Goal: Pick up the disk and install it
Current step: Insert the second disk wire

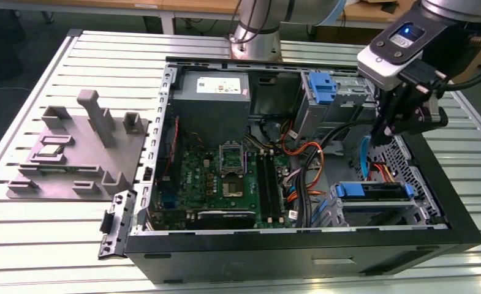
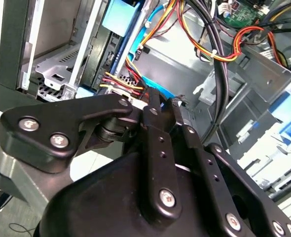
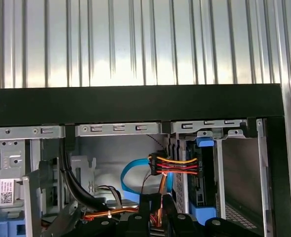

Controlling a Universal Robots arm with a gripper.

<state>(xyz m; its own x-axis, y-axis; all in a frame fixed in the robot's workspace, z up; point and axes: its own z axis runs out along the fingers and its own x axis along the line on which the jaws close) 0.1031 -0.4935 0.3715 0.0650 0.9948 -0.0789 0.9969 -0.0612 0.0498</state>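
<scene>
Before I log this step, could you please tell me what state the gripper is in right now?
Gripper: inside the open computer case, near the drive bays; it is slightly open, but whether it is holding anything cannot be told.

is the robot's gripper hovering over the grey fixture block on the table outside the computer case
No, the black gripper hangs inside the open black computer case, on the exterior view's right, far from the grey fixture block.

Bright even light, glare on slats
</scene>
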